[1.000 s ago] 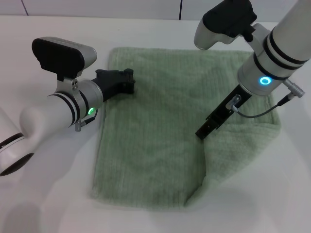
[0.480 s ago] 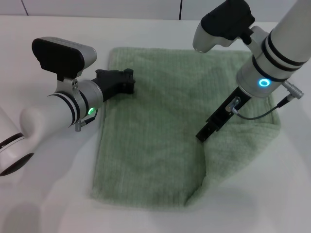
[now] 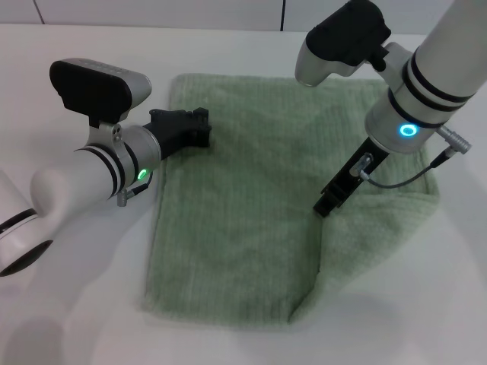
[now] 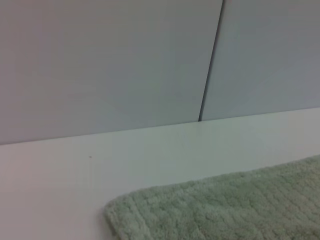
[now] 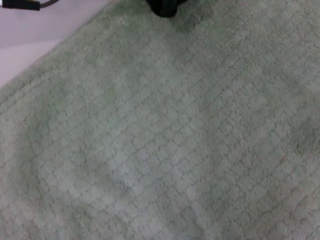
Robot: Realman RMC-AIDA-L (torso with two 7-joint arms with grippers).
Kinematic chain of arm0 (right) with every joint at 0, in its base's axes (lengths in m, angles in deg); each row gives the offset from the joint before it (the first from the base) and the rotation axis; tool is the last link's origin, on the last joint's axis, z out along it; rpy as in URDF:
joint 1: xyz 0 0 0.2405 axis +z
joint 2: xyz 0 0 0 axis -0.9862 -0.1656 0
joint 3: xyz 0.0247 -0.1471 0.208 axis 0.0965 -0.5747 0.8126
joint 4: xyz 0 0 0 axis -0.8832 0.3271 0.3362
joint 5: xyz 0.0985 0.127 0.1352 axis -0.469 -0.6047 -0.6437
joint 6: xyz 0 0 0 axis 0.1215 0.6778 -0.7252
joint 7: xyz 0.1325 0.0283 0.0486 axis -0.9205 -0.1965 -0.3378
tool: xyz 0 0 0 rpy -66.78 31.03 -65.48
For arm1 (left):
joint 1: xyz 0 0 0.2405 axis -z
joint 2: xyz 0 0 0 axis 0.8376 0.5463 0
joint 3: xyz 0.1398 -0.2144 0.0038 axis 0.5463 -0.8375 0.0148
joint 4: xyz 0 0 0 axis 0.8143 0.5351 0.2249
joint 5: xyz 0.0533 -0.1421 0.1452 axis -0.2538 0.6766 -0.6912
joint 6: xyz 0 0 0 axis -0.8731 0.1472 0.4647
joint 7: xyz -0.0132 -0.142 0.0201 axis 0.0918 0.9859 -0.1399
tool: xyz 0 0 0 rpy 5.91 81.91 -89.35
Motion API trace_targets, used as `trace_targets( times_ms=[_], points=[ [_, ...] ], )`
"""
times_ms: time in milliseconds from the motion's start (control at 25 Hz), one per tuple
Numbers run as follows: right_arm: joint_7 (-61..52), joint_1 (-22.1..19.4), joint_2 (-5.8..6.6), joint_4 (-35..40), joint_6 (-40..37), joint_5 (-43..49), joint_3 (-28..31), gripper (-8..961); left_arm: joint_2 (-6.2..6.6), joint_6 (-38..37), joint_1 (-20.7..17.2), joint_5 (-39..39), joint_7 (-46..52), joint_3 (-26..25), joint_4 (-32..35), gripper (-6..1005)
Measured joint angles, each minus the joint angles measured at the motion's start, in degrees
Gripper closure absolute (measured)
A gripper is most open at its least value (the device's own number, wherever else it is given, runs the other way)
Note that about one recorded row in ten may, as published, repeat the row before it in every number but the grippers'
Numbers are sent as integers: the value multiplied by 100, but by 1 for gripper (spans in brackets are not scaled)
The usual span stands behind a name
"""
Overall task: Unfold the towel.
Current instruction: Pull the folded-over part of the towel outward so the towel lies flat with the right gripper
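Two hands on towel (image 3: 243, 205) | left hand (image 3: 199, 128): far-left edge, grip unclear | right hand (image 3: 329, 204): right fold, grip unclear

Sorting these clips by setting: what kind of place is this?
Probably a lab or test bench, not a home: a plain white table, pale wall panels with two seams behind it, and only a green towel between the left gripper and right gripper.
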Motion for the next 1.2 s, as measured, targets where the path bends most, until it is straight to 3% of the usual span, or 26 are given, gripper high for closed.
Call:
trace_targets(
  times_ms=[240, 320, 560, 840, 1200],
  points=[
    [13, 46, 0, -9, -20, 18, -12, 555, 0, -4, 0, 0, 0, 0, 0, 999],
    [23, 63, 0, -4, -21, 21, -65, 792, 0, -9, 0, 0, 0, -3, 0, 999],
    [-11, 140, 1, 45, 85, 33, -266, 954, 6, -19, 0, 0, -12, -13, 0, 1000],
    [-79, 145, 1, 296, 350, 35, -242, 948, 9, -39, 0, 0, -32, -18, 0, 1000],
    [-213, 144, 7, 1079, 1313, 35, -232, 940, 18, -40, 0, 0, -58, -40, 0, 1000]
  ],
)
